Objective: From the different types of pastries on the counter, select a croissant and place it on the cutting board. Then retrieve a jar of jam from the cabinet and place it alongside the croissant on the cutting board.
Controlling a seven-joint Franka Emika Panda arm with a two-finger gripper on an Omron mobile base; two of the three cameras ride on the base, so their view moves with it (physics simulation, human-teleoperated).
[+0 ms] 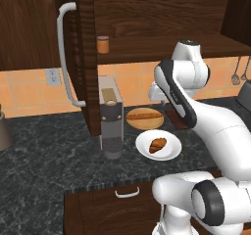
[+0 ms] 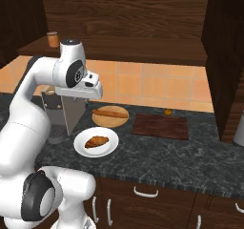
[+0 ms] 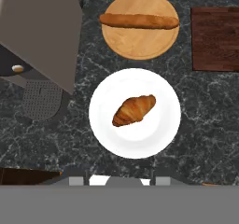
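Hovering empty and open above the small golden-brown crescent croissant [image 3: 134, 110] on its round white plate [image 3: 102, 139], the pincer [image 3: 119, 178] risks knocking the pastry aside unless it stays open while descending.

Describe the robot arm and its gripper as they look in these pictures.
The glossy white arm is built of rounded, bulbous segments with dark grey-black joint bands and round dark end caps. A blocky white hand ends it. No cables are visible. The gripper's fingertips are small and grey.
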